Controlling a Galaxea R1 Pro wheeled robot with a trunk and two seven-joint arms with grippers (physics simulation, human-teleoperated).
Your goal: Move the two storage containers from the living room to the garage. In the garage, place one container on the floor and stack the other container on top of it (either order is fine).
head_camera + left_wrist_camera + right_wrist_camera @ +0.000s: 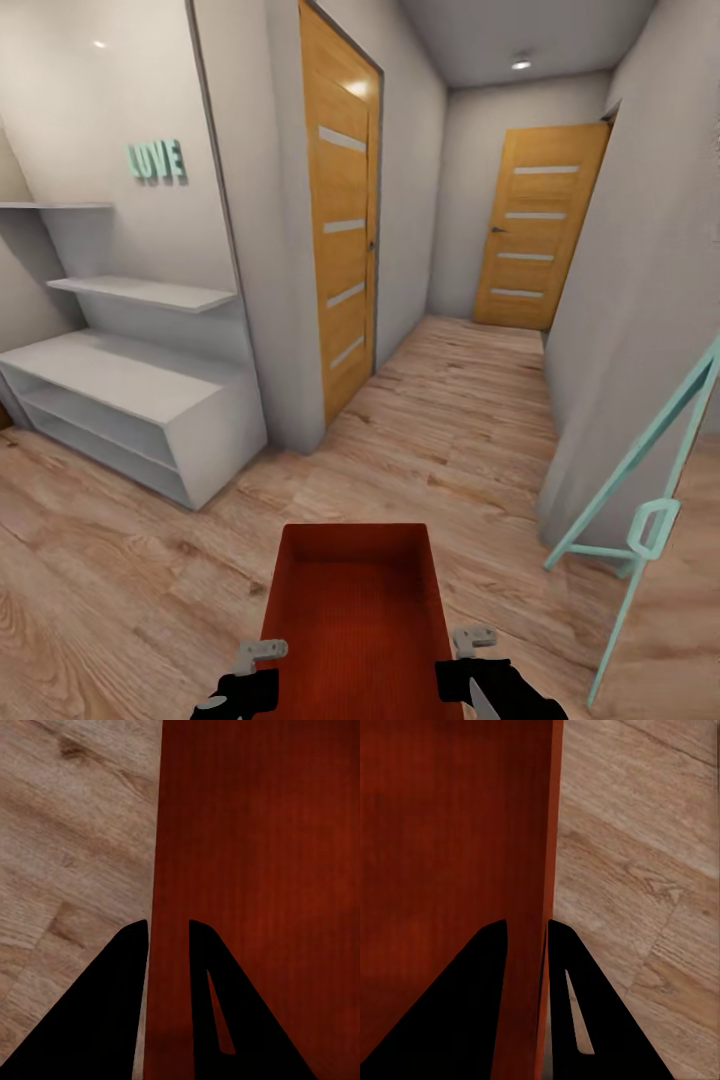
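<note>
The left gripper (262, 652) reaches forward low at the left, its jaws clamped on the left wall of the one storage container (352, 610) in sight. The right gripper (473, 640) does the same on the right wall. The bin is held over the wood plank floor (130, 580) in a hallway with two wooden doors (340, 210). Its near end is cut off
</note>
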